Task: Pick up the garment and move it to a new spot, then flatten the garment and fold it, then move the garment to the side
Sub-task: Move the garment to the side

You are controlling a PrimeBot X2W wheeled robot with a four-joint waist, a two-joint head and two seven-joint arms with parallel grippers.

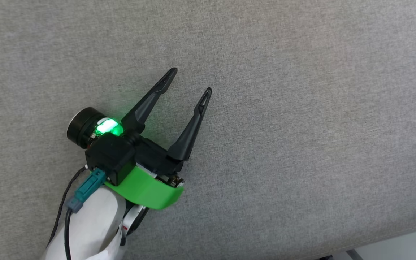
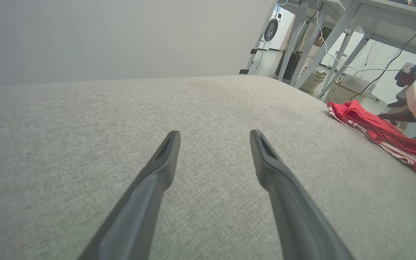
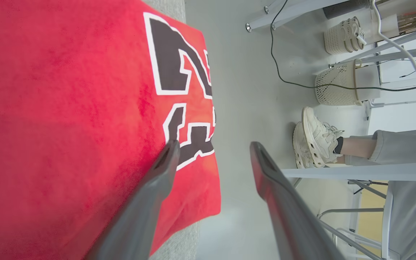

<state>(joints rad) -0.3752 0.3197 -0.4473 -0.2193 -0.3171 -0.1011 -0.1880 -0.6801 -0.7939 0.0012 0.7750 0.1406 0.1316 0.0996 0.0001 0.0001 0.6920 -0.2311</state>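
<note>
The left gripper (image 1: 190, 80) is held over the bare grey tabletop (image 1: 302, 108), its fingers spread and pointed toward 1 o'clock. In its wrist view the garment (image 2: 374, 131) is seen folded at the tabletop's edge, at 3 o'clock. The right gripper (image 3: 214, 143) is spread too, with one finger seen over the garment's red edge and nothing pinched.

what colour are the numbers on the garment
Black numbers outlined white on the red garment; best in right wrist view.
</note>
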